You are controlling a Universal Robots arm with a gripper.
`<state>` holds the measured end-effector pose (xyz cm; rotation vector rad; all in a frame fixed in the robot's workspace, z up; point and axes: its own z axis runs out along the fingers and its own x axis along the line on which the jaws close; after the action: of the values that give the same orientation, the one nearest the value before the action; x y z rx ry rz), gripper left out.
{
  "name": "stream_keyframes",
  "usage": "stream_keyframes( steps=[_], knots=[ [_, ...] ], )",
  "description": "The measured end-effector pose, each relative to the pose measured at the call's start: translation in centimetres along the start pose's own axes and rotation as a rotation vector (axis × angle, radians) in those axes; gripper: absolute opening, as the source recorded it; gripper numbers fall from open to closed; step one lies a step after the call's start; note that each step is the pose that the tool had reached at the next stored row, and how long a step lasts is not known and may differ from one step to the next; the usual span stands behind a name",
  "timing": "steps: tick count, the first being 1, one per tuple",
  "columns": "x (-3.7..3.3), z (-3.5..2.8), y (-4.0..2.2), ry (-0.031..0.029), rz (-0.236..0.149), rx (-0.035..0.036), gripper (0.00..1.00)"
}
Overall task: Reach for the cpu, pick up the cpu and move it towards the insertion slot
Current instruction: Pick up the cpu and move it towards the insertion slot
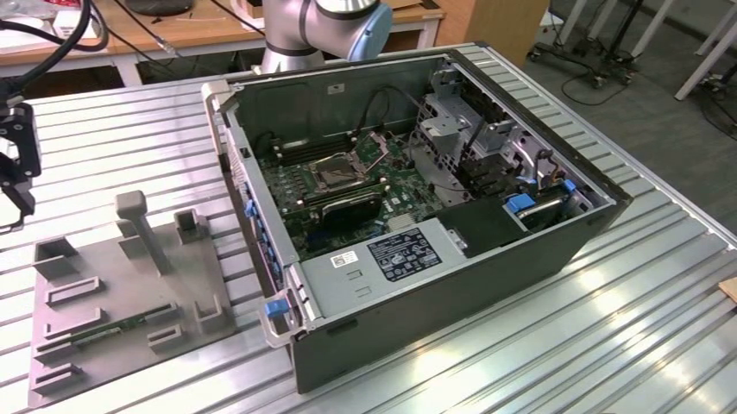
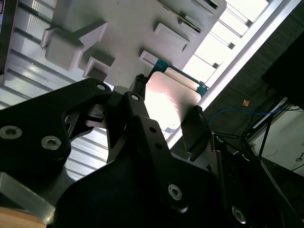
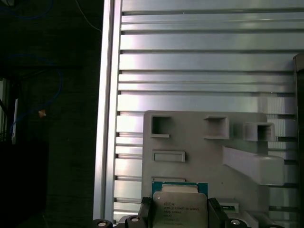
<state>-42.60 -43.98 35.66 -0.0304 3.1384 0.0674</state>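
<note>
The cpu [image 3: 179,198], a flat square chip with a silvery top and a thin green rim, sits between my black fingers [image 3: 145,210] in both wrist views. My gripper [image 2: 166,108] is shut on the cpu [image 2: 176,89] and holds it in the air above the grey plastic holder [image 3: 204,161]. In the exterior view my gripper [image 1: 14,205] hangs at the far left edge, above the table and beyond the holder [image 1: 127,289]. The insertion slot [image 1: 331,171], a silver-framed socket with a dark centre, lies on the motherboard inside the open computer case, well to the exterior view's right of the gripper.
The open computer case [image 1: 461,285] stands in the middle of the ribbed metal table [image 1: 645,293], its wall [image 1: 230,147] between gripper and socket. A green memory stick [image 1: 110,328] lies on the holder. Upright posts [image 1: 136,226] rise from the holder. The arm's base [image 1: 293,34] stands behind the case.
</note>
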Motion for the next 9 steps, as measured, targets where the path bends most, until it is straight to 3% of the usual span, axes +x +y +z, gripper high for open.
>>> stream_keyframes(
  steps=[9],
  knots=[
    [-0.54, 0.01, -0.01, -0.0001, 0.000, 0.0000, 0.54]
  ],
)
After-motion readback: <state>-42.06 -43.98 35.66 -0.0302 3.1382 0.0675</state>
